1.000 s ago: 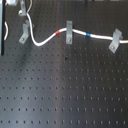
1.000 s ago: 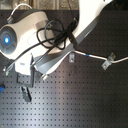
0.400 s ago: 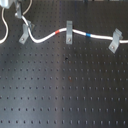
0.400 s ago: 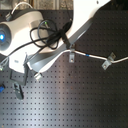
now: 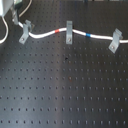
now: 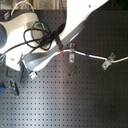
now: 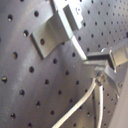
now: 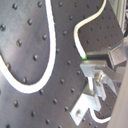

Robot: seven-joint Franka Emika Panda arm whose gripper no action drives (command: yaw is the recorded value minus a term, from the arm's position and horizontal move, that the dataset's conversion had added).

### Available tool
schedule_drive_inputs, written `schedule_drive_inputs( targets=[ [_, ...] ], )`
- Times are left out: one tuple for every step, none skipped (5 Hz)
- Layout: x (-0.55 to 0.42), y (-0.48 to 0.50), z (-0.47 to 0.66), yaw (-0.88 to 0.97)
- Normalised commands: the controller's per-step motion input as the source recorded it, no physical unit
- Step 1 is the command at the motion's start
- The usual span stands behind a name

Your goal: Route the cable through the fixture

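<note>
Cable [image 5: 50, 34]: in the first exterior view, laid white across the table [image 5: 65, 90], through three grey clips; red band just beside the middle clip [image 5: 68, 31], blue band past it.
Fixture [image 5: 24, 31]: the slanted clip at the first exterior view's left; cable seated at its top.
Second exterior view: arm [image 6: 75, 25] hides that clip.
First wrist view: hand [image 7: 102, 70], jaw gap cannot be told.
Second wrist view: cable at fingertips, running on beyond them.
Advice: cord to be kept low in the notch.
Writing: none legible.

Matt black perforated metal board [image 5: 65, 95]
</note>
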Motion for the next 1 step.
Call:
schedule_drive_inputs(
  targets=[
    [-0.002, 0.001, 0.0, -0.09]
  ],
)
